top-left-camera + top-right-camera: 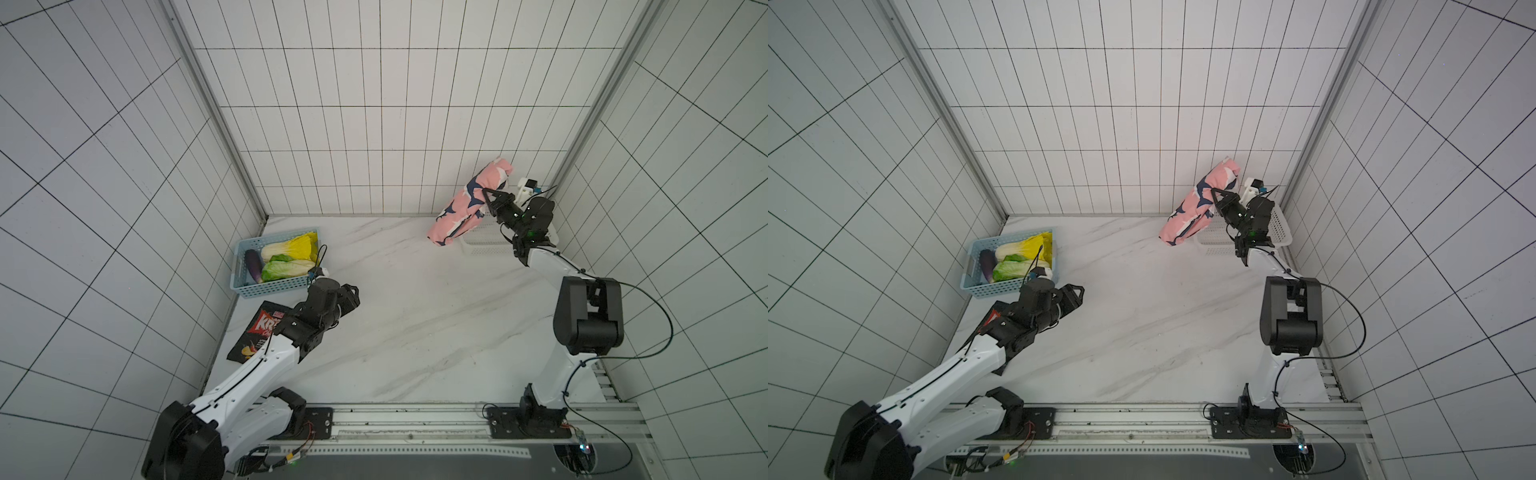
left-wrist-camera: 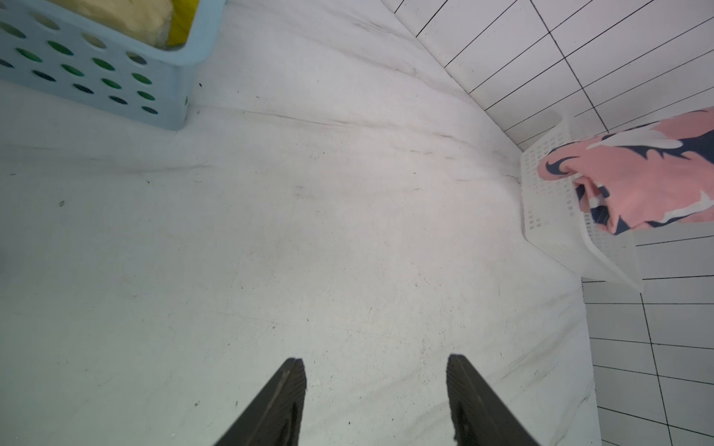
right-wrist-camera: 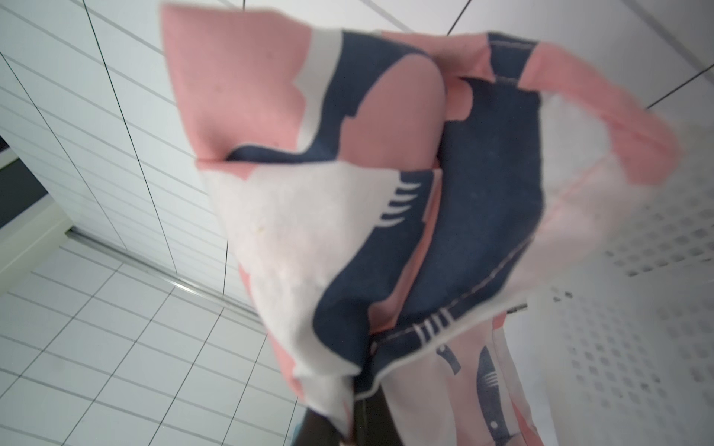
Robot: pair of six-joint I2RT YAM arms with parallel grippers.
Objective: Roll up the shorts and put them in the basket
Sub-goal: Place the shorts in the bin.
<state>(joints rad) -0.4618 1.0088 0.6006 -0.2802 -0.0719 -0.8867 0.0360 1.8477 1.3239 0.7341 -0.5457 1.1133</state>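
Your right gripper point(image 1: 486, 199) was clamped on the shorts point(image 1: 461, 208), holding the bunched bundle in the air over the white basket point(image 1: 482, 247) in the far right corner. Its long axis slanted down toward the middle of the table point(image 1: 415, 311). Your left gripper point(image 2: 375, 363), jaws apart and empty, hung well apart from it, so the right arm was nearer.

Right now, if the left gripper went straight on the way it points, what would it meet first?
Probably bare table: the open left gripper aims between the blue basket and the white basket. Its tilt is hard to judge.
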